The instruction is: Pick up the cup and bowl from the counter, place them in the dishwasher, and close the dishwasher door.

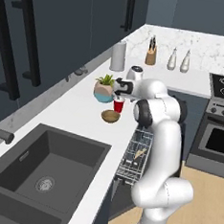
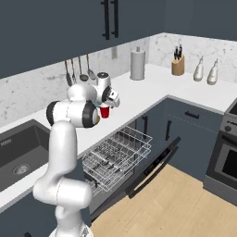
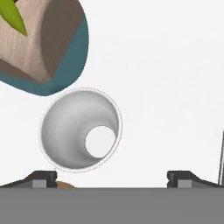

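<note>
Red cup (image 1: 118, 105) stands on the counter (image 1: 70, 111) just beside the plant pot (image 1: 103, 91), with the bowl (image 1: 110, 116) near it, so neither of the 2 is loaded yet. My pincer (image 3: 112, 177) hangs above the cup, fingers spread wide and gripping nothing; the cup's mouth sits left of the gap. Dishwasher door (image 2: 152, 167) lies open and the rack (image 2: 115, 155) is pulled out, bare. I judge all 3 steps remain.

Seen from above, the cup (image 3: 81, 130) stands on the white counter (image 3: 166, 87) just beside the plant pot (image 3: 43, 48), fingers (image 3: 43, 178) spread wide.
</note>
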